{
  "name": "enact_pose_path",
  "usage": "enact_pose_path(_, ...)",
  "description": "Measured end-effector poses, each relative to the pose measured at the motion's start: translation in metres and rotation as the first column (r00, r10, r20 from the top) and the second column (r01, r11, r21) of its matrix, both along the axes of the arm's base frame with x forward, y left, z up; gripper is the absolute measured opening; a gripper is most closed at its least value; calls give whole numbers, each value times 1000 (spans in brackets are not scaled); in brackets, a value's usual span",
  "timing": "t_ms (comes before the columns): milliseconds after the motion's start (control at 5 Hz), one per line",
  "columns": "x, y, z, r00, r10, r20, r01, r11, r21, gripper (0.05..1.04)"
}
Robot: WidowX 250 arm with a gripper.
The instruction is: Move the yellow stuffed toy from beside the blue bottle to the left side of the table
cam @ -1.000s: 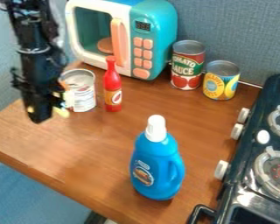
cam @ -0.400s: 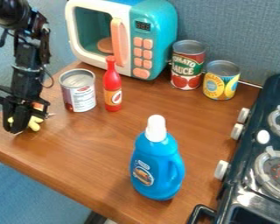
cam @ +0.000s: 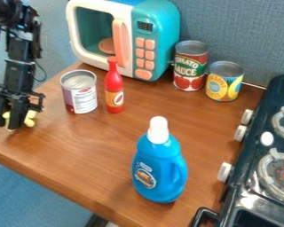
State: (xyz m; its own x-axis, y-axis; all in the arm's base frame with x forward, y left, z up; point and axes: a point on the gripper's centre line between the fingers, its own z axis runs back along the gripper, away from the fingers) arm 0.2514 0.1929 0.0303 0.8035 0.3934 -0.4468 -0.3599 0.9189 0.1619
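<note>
At the left edge of the wooden table, my gripper (cam: 7, 126) hangs low with its fingers apart, pointing down. A small pale yellow thing (cam: 30, 120) is at the fingers, part of it showing between them and part to their right; the rest is hidden behind the fingers. To the right of the gripper stands a can with a white and purple label (cam: 83, 97), and beside that a red sauce bottle (cam: 114, 91), both upright.
A teal and white toy microwave (cam: 156, 40) stands at the back, with a tomato sauce can (cam: 191, 66) and a yellow-labelled can (cam: 224, 82) right of it. A blue bottle (cam: 159, 166) with a white cap is at front centre. The black toy stove (cam: 251, 177) lines the right side.
The gripper has moved left and down to the table's left edge, along with the yellow thing. Its fingers have spread since the previous frame. The cans and bottles have stayed put.
</note>
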Motion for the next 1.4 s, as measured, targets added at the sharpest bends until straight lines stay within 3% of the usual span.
enact_pose_path(200, -4, -7, 6, 998, 61, 13, -60, 995, -82, 746)
enact_pose_path(400, -10, -19, 42, 993, 58, 107, -48, 995, -87, 991)
enact_pose_path(800, -14, -46, 69, 984, -21, 179, 37, 995, -90, 1001)
enact_pose_path(1000, 10, -98, 82, 925, -252, 284, 287, 954, -89, 1001)
enact_pose_path(1200, 19, -146, 80, 836, -350, 423, 417, 906, -73, 1001)
enact_pose_path(1400, 25, -160, 76, 808, -364, 463, 431, 902, -43, 1001)
